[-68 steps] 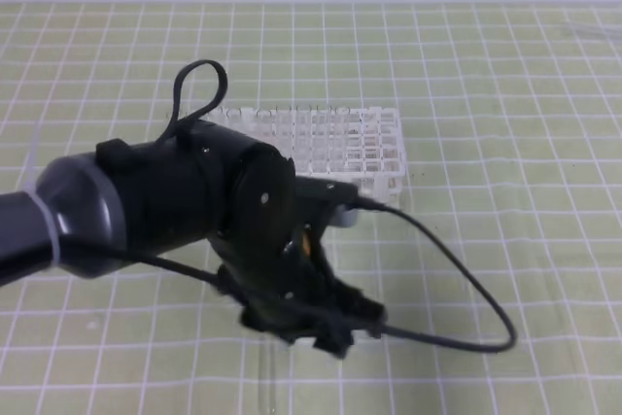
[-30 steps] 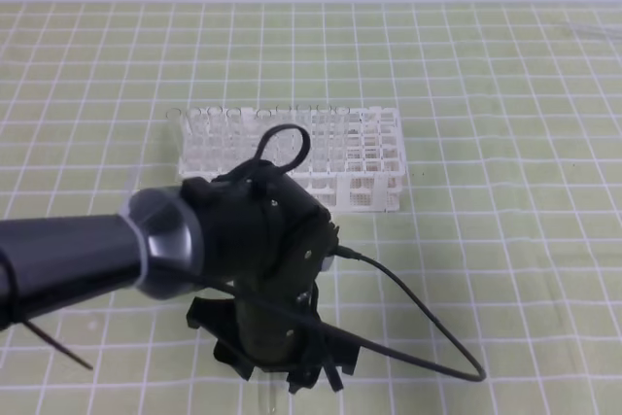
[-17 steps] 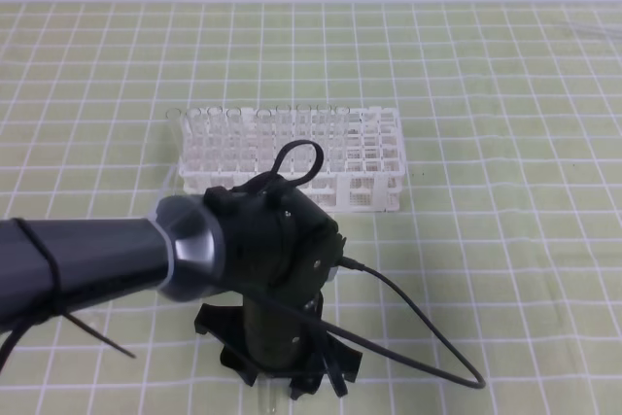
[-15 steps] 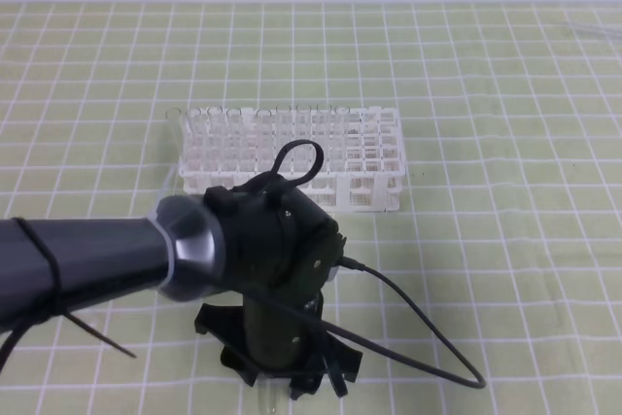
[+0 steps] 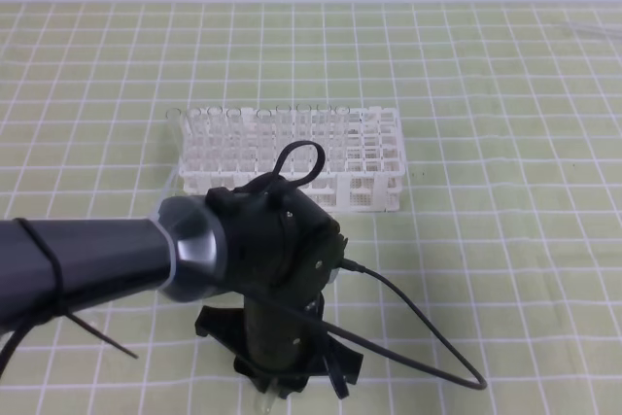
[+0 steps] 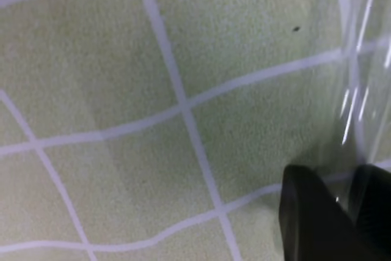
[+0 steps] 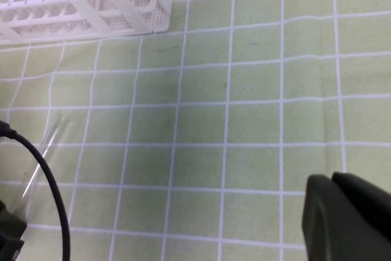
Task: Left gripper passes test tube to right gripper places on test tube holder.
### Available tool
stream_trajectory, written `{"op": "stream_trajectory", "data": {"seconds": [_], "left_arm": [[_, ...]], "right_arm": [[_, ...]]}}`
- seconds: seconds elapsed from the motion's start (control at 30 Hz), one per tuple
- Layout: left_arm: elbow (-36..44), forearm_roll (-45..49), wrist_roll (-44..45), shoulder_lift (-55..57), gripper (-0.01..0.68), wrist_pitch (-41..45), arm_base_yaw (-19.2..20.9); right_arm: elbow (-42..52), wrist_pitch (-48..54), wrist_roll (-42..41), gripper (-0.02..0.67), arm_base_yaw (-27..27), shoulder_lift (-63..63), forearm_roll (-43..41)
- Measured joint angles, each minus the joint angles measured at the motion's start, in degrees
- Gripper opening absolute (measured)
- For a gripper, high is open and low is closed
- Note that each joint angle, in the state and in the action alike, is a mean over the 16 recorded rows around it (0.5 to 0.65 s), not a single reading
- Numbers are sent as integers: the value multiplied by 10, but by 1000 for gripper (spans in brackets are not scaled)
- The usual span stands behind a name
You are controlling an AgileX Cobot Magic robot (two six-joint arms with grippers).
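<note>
Left wrist view, black fingers [image 6: 317, 218], clear glass test tube [image 6: 360, 77]

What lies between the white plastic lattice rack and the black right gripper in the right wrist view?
Only bare green checked cloth lies between the white plastic lattice rack and the black right gripper, shown in the right wrist view.

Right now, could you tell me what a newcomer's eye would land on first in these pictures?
The bulky dark left arm fills the lower left of the high view, its left hand pointing down at the green checked mat. Behind it stands the white test tube holder. A clear test tube lies on the mat by the arm's black cable.
</note>
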Motion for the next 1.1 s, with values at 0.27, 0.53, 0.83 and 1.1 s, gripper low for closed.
{"op": "stream_trajectory", "data": {"seconds": [0.27,0.53,0.83,1.1], "left_arm": [[-1,4,4,-9,68,2,0],[-1,8,15,-65,84,-10,0],[9,31,31,-213,78,-67,0],[102,57,35,-384,66,-176,0]], "right_arm": [[0,1,-6,-17,0,0,1],[0,4,-12,-17,0,0,5],[-7,22,-27,-17,0,1,30],[-45,53,-62,-17,1,17,81]]}}
